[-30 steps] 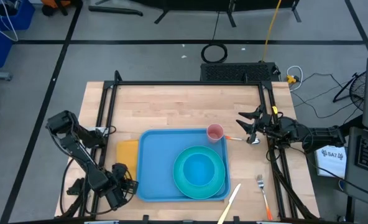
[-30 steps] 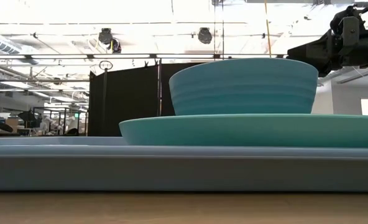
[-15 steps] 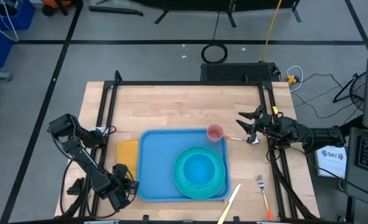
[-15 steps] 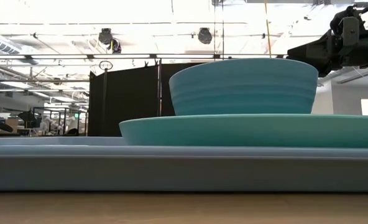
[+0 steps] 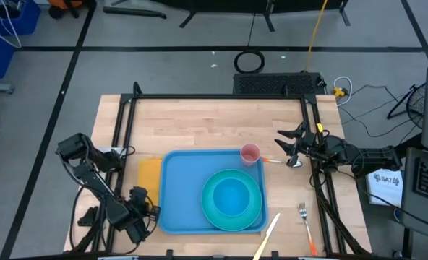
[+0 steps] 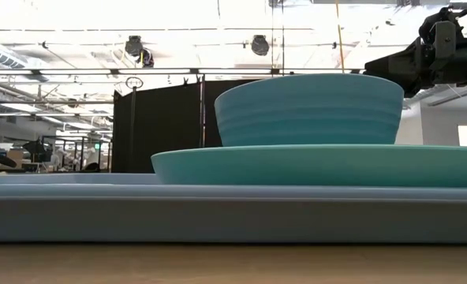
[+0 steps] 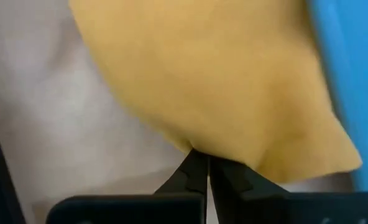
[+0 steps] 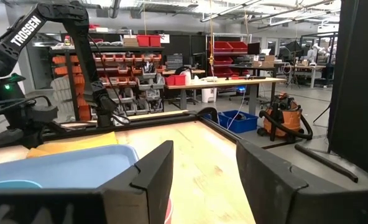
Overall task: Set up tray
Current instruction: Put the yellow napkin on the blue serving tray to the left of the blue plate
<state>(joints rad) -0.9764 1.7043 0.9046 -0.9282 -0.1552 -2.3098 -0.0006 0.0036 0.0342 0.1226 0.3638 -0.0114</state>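
Your tray [image 5: 181,195] lies flat on the bench [image 5: 199,126], toward its near edge and about midway across. On the tray's right half sits a plate [image 5: 232,198] with a bowl [image 6: 308,110] in it, and a pink cup [image 5: 250,153] stands at the tray's far right corner.

Your left gripper [image 5: 143,211] is down at the near left corner of the tray. Its fingers [image 7: 190,175] are fully closed, and their tips meet at the edge of the napkin [image 7: 202,81], which lies on the bench against the tray's left rim. From the wrist view the tips pinch that edge, though how much cloth is caught you cannot tell.

Your right gripper [image 5: 290,144] hovers over the bench's right side, just beyond the cup, with its fingers [image 8: 143,180] partly open and nothing between them. A spoon [image 5: 286,162] lies beneath it. A fork [image 5: 306,222] and a knife [image 5: 267,237] lie right of the tray near the front edge.
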